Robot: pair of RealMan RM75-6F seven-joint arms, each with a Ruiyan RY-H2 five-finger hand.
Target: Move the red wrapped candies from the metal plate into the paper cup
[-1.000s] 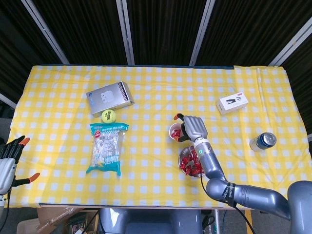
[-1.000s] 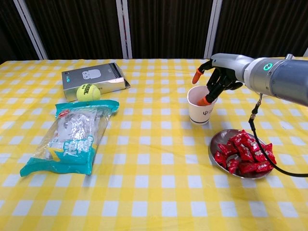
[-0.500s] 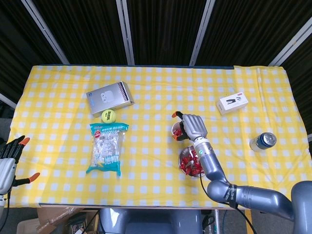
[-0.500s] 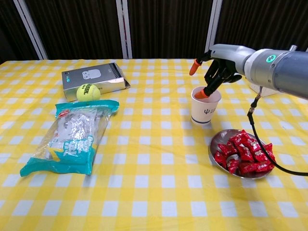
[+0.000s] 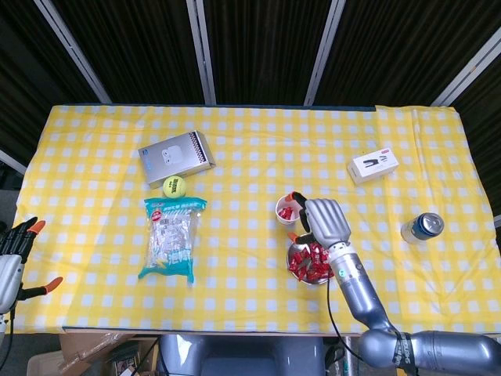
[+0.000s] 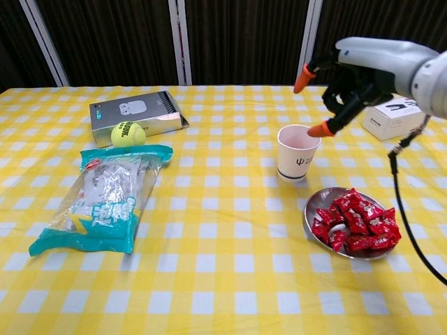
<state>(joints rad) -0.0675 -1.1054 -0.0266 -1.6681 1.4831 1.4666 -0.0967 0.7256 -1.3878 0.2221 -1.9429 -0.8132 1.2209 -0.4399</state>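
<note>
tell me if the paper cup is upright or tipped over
Upright. The paper cup stands on its base with its open rim facing up, beside the metal plate; the head view shows red candies inside.

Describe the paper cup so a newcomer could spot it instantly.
On the yellow checked tablecloth, look right of centre, just behind the round metal plate piled with red wrapped candies. The white paper cup stands upright there, the only open-topped container, with the right robot hand above it.

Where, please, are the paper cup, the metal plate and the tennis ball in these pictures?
paper cup point(image 6: 296, 162), chest view, on its front wall.
metal plate point(image 6: 311, 208), chest view, on its bare left rim.
tennis ball point(image 6: 128, 133), chest view, on its middle.
</note>
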